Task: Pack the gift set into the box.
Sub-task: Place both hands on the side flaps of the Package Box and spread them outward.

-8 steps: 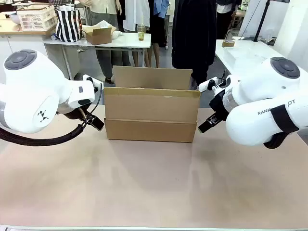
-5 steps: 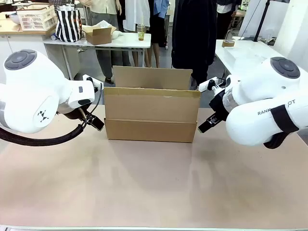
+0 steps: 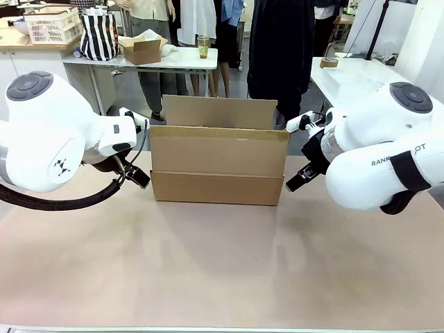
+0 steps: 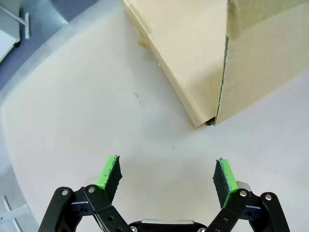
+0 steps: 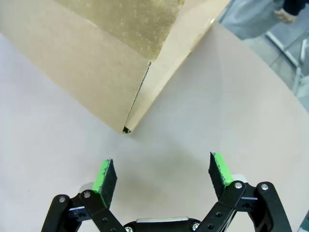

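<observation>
The box (image 3: pixel 218 164) is a large plain brown cardboard carton standing mid-table, its top open, the near flap folded down over its front and the far flap upright. Its contents are hidden; the gift set is out of view. My left gripper (image 3: pixel 137 177) hovers beside the box's left end, and in the left wrist view this gripper (image 4: pixel 166 176) is open and empty, just short of the box's lower corner (image 4: pixel 208 121). My right gripper (image 3: pixel 294 182) sits by the box's right end. In the right wrist view it (image 5: pixel 163 175) is open and empty, near the box's corner (image 5: pixel 126 129).
The tan table (image 3: pixel 222 263) has free room in front of the box. A person in dark clothes (image 3: pixel 279 48) stands behind the box at the far side. Farther back, a white table holds a small carton with white paper (image 3: pixel 143 47) and a striped bag (image 3: pixel 98 35).
</observation>
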